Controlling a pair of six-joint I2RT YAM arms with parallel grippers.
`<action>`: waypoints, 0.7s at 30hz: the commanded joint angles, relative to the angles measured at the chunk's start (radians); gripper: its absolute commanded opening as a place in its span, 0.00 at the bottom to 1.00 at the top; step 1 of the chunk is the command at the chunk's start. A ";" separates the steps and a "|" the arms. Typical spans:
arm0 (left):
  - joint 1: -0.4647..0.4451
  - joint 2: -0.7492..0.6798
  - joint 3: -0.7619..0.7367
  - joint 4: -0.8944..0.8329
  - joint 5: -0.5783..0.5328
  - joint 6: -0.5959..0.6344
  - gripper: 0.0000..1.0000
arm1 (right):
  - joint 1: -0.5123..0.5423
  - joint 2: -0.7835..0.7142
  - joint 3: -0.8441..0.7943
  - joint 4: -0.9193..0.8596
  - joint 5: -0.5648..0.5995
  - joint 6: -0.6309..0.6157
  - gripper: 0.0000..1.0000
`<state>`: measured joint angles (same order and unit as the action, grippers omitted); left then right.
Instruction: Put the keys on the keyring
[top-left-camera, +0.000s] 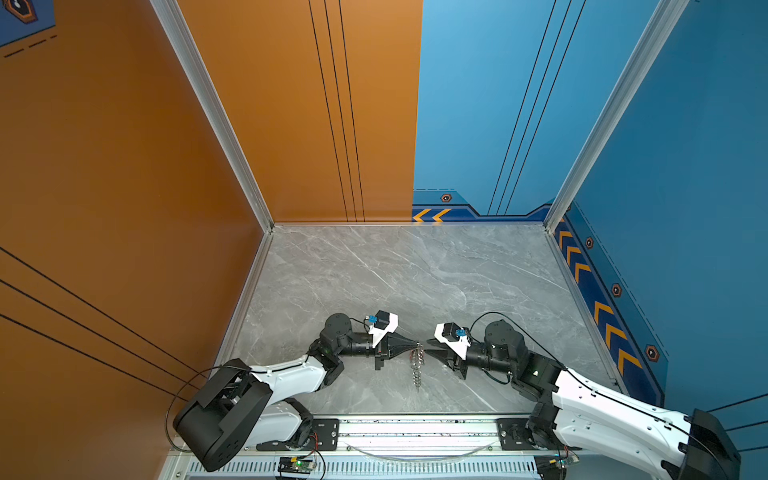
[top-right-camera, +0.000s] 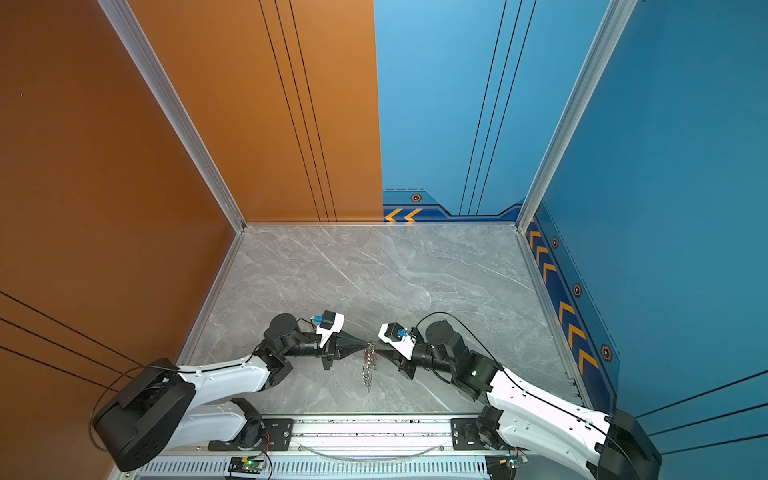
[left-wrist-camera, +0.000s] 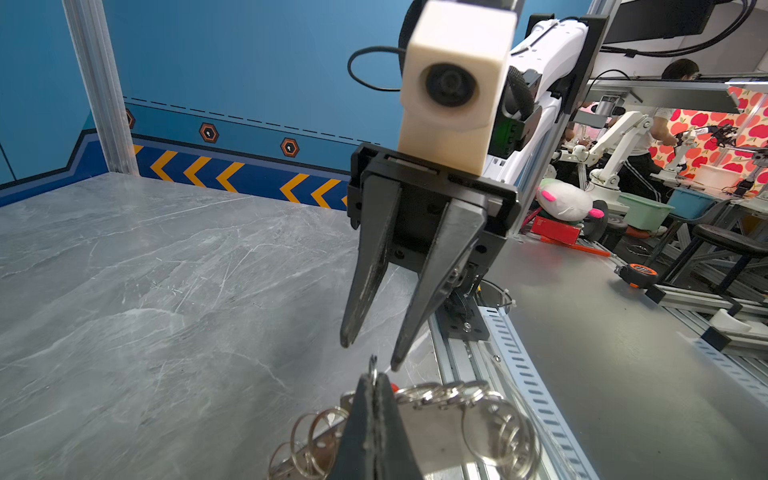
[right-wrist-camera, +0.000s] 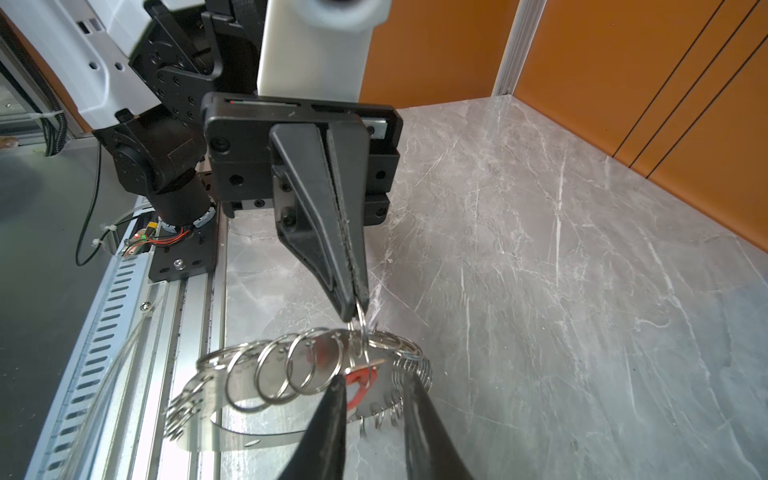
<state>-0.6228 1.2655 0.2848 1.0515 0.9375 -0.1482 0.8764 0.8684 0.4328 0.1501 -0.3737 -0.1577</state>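
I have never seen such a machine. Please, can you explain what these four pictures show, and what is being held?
This is a two-armed robot at a grey table. Each arm ends in a two-fingered gripper. Two pictures look down from overhead; the other two are taken from each wrist. The left gripper is shut on one small ring of the keyring, a band edged with metal rings, and holds it up by that ring. The right gripper is open, close by, holding nothing. A red key tag shows among the rings.
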 joint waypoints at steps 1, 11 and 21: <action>-0.005 0.000 0.020 0.042 0.041 -0.008 0.00 | -0.003 0.027 0.019 -0.014 -0.031 -0.008 0.22; -0.011 0.011 0.025 0.042 0.064 -0.013 0.00 | -0.004 0.051 0.044 -0.008 -0.051 0.012 0.15; -0.016 0.011 0.029 0.042 0.071 -0.011 0.00 | -0.002 0.075 0.058 -0.035 -0.041 0.024 0.08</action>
<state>-0.6292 1.2835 0.2863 1.0523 0.9703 -0.1516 0.8768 0.9295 0.4549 0.1459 -0.4175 -0.1509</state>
